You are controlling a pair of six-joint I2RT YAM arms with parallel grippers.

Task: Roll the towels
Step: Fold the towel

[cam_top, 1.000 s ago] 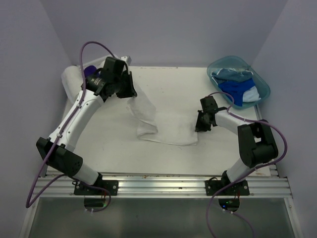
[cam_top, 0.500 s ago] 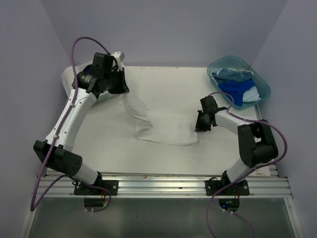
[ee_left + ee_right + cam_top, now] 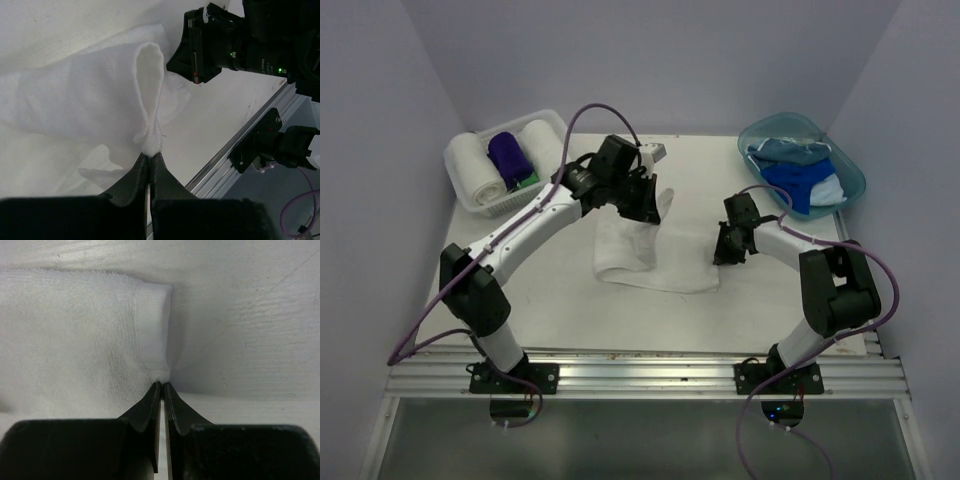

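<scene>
A large white towel (image 3: 655, 262) lies in the middle of the table, its left part lifted. My left gripper (image 3: 655, 207) hangs over its far edge, shut on a pinched-up fold of that towel (image 3: 149, 75), its tips (image 3: 151, 154) closed on the cloth. At the towel's right edge sits my right gripper (image 3: 722, 257), shut partway along it at table level, its tips (image 3: 162, 384) on the cloth. Rolled white towels (image 3: 476, 166), a purple one (image 3: 508, 155) and a green one (image 3: 527, 183) are in the basket. Royal blue (image 3: 790, 182) and pale blue towels (image 3: 785, 150) fill the tub.
The white lattice basket (image 3: 480, 208) stands at the far left corner. The teal tub (image 3: 852, 185) stands at the far right. The right arm (image 3: 235, 45) shows close ahead in the left wrist view. Purple walls close the sides and back.
My left arm has swung from over the basket at the far left to the middle, carrying the towel's edge rightward over the towel. The right arm has not moved.
</scene>
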